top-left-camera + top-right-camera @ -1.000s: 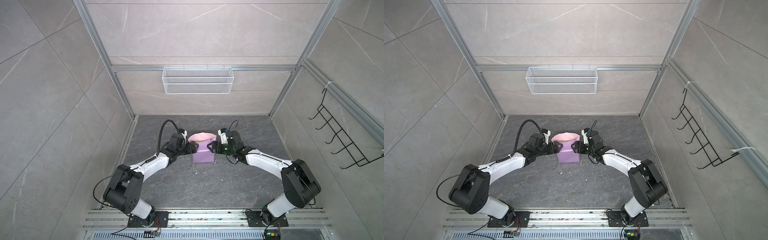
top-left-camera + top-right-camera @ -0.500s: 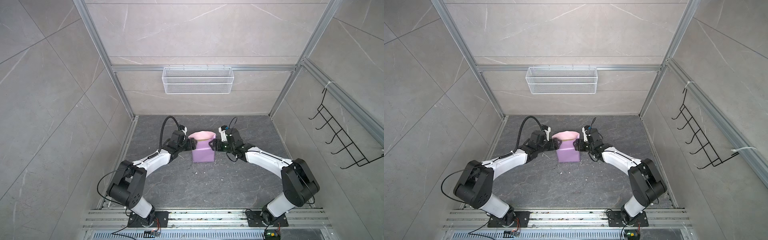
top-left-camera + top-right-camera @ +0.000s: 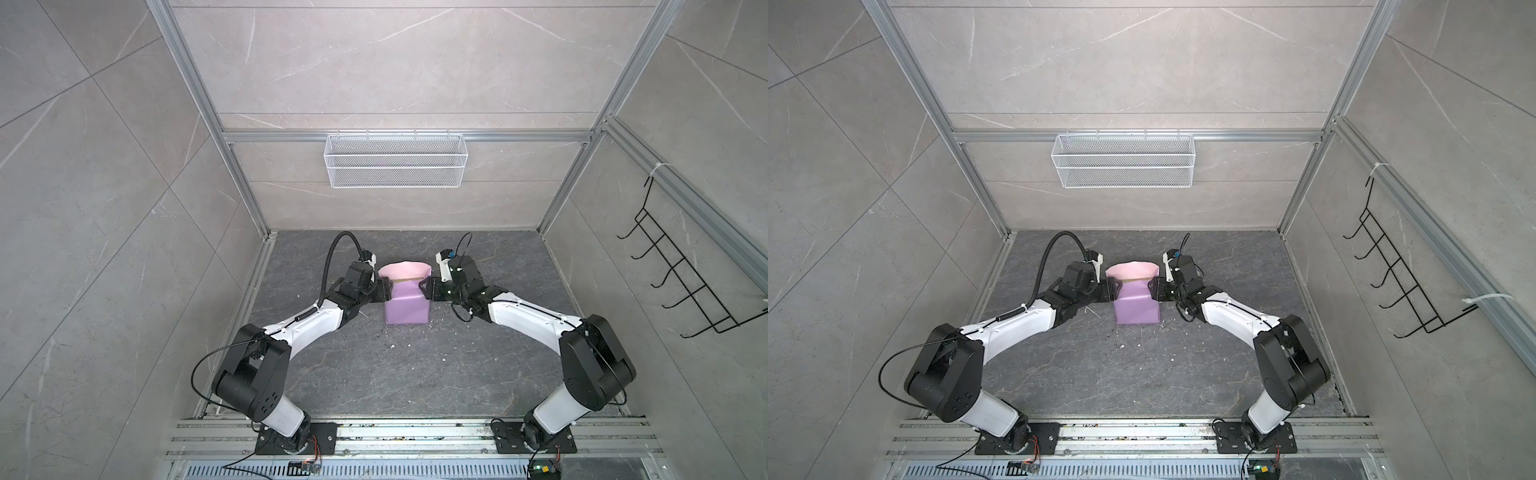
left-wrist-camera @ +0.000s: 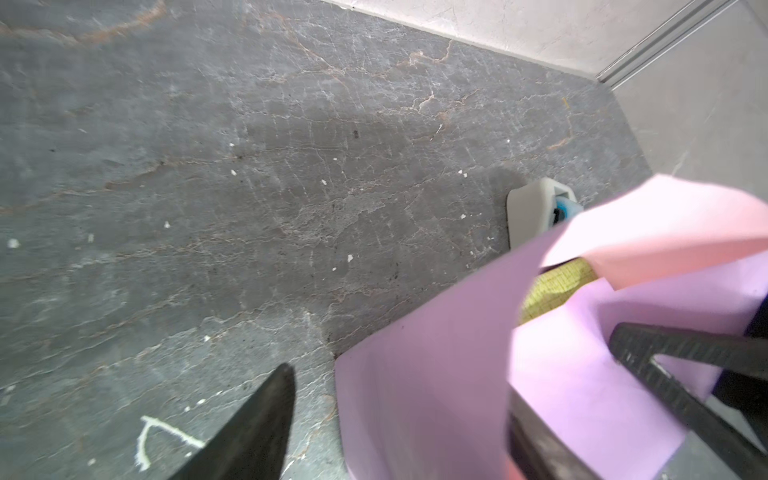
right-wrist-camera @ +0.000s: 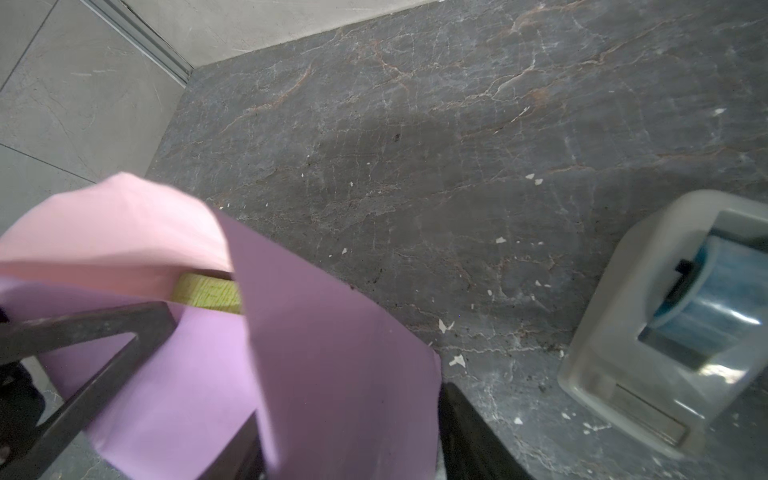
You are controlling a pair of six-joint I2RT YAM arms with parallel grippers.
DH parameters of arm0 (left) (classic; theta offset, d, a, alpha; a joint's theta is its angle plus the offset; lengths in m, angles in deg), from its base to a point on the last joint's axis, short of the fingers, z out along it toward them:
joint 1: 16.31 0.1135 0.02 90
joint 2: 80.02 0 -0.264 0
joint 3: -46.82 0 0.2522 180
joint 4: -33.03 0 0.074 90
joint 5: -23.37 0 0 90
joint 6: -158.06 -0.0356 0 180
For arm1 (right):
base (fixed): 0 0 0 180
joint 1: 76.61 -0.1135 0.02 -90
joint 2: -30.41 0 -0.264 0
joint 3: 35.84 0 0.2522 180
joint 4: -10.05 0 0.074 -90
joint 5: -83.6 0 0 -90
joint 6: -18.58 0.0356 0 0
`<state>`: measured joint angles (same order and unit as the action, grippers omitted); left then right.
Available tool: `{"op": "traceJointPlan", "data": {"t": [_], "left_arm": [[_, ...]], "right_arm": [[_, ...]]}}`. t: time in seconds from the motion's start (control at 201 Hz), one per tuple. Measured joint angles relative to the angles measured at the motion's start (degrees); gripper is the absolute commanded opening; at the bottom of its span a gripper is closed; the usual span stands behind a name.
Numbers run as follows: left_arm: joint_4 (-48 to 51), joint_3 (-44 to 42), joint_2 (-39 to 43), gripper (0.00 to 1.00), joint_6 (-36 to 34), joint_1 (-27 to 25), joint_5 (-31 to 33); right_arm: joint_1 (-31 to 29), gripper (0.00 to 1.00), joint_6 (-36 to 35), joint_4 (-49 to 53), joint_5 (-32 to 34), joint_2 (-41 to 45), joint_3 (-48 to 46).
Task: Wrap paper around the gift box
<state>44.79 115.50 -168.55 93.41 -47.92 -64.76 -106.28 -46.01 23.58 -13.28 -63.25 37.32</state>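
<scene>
Top views both show the dark stone table (image 3: 374, 374) carrying the paper (image 3: 405, 309), lilac side out and pink flap up, folded round the olive gift box (image 4: 552, 291) at centre back, with left gripper (image 3: 384, 289) and right gripper (image 3: 428, 288) straddling opposite end flaps, jaws parted; the wrist views show a grey tape dispenser (image 5: 648, 353) nearby.

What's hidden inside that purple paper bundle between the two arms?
A narrow strip of the olive-green gift box shows through the gap where the paper has not closed. The rest of the box is covered by the paper.
</scene>
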Motion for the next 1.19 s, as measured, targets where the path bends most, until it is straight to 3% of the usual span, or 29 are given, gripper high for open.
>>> {"op": "traceJointPlan", "data": {"t": [0.244,0.662,0.911,1.195], "left_arm": [[0.9,0.2,0.9,0.39,-2.2,-2.3,4.3],[0.9,3.8,-2.6,0.21,-3.9,-2.4,5.4],[0.4,3.8,-2.6,0.20,-3.9,-2.4,5.0],[0.2,3.8,-2.6,0.23,-3.9,-2.4,4.8]], "right_arm": [[0.0,0.53,0.0,-0.1,-0.5,0.0,0.0],[0.0,0.51,0.0,-0.5,-0.4,0.0,0.0],[0.0,0.53,-0.7,1.5,0.3,0.0,1.2],[-0.1,0.32,-3.3,3.6,1.7,-0.4,2.8]]}}
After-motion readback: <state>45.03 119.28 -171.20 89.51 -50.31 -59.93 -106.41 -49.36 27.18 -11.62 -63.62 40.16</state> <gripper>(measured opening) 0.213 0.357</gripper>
